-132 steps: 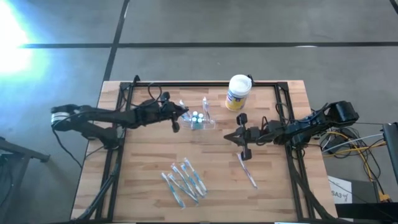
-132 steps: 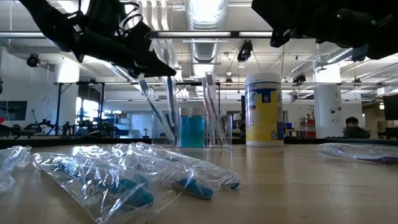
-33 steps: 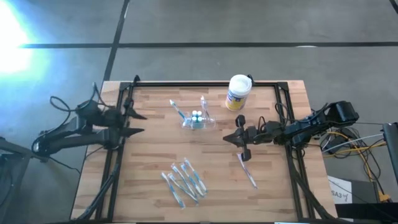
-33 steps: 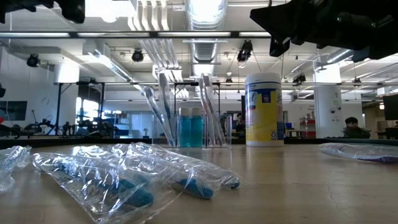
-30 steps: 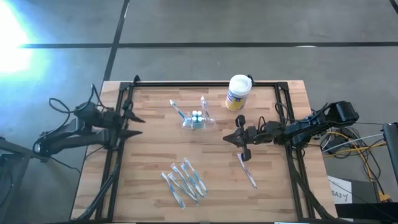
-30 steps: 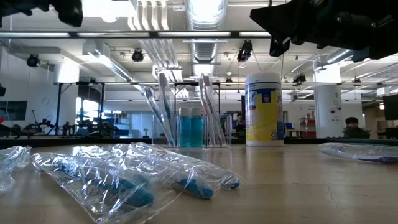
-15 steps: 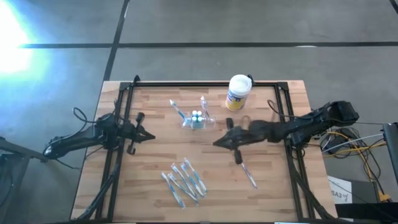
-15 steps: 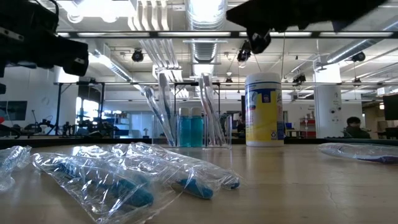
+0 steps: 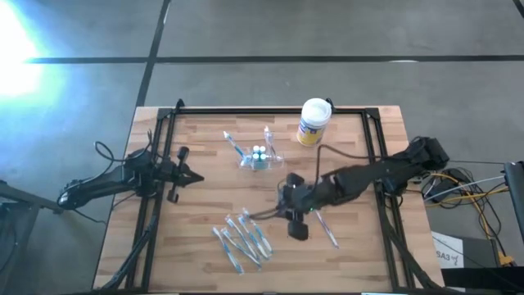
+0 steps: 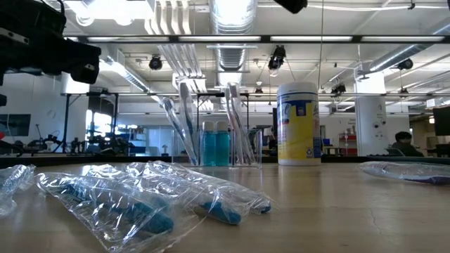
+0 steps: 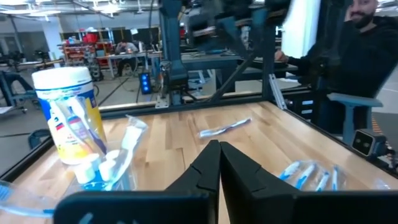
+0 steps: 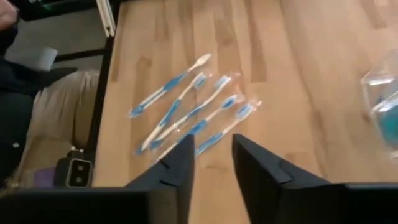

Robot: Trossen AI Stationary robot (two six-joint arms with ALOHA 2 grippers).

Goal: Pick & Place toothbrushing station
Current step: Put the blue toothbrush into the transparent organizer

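Station [image 9: 260, 156] outline faint, see-through.

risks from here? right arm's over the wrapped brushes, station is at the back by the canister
1. The right tool hangs, part open, over the cluster of wrapped toothbrushes; they lie close together, so a grab may catch several wrappers or slip.
2. The clear toothbrushing station stands close to the white canister, and brushes stick out of it; a reach there could knock either.
3. A single wrapped toothbrush lies under the right arm and could get swept.
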